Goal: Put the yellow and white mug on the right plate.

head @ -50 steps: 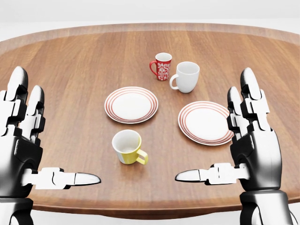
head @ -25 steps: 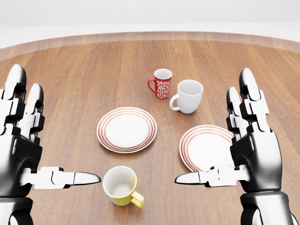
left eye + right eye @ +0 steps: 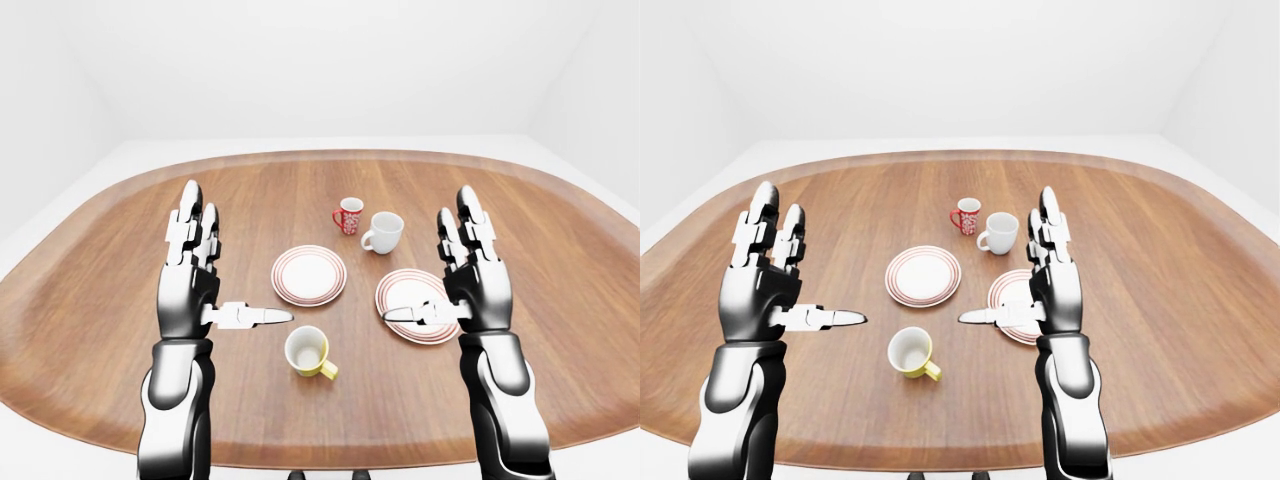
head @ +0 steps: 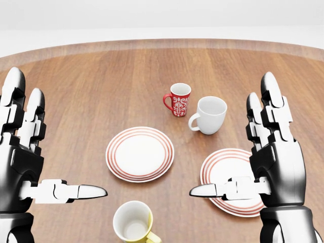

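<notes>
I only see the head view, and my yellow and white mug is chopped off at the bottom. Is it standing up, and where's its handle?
Observer: Yes. The left-eye view shows the whole yellow and white mug, upright, with its handle pointing to the lower right.
Operator: Is it about to fall off the table?
Observer: No. Bare table shows below it before the edge.
Operator: Is something hiding on the right plate behind my hand?
Observer: The left-eye view shows more of the right plate. The right hand crosses it, and the part that shows is bare.
</notes>
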### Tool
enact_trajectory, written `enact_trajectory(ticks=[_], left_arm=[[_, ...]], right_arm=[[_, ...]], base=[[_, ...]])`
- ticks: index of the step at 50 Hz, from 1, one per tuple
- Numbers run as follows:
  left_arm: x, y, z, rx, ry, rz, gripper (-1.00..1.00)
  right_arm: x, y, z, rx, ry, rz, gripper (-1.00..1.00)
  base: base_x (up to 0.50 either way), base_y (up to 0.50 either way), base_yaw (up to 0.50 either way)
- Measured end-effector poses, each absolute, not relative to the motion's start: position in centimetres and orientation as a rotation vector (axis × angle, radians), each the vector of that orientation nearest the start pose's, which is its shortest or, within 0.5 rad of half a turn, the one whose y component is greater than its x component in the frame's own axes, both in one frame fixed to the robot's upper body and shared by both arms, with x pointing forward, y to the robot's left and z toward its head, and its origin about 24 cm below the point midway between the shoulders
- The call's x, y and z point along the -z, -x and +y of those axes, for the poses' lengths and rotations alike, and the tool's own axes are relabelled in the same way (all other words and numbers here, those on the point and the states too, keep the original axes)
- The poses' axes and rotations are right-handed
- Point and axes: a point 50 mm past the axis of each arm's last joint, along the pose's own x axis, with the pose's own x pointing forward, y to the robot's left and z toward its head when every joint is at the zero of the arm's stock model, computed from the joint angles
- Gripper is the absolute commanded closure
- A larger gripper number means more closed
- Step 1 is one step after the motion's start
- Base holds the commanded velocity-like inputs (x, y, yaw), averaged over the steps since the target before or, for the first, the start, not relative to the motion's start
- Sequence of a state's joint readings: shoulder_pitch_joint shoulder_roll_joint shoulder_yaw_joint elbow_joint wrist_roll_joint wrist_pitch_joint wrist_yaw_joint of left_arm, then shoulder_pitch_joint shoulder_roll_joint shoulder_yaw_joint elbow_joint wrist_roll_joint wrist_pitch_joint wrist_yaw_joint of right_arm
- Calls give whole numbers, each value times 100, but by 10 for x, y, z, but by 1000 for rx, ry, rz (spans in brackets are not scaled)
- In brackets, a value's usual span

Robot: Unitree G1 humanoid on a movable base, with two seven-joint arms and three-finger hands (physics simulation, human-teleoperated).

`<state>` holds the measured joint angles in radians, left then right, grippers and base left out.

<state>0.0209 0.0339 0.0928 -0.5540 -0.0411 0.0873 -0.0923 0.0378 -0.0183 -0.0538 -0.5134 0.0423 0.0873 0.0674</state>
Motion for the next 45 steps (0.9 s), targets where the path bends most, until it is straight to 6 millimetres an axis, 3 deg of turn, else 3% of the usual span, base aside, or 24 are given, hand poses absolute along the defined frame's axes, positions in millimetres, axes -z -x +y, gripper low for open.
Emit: enact_trajectory(ticks=[12,23,45], left_arm=[[-155,-225,168,16,-37,-449,-100],[-156,-225,168,16,-35,-453,-100],[-166,-225,174,6,-47,-496,-100]], right_arm=[[-143,-229,-163,-11,-4,-396,-100],[-144,-228,-163,-18,-8,-402,-100],[-146,-230,-158,-21,38,-407,-100]], base=[[0,0,0],[49,0,0],[0,0,0]])
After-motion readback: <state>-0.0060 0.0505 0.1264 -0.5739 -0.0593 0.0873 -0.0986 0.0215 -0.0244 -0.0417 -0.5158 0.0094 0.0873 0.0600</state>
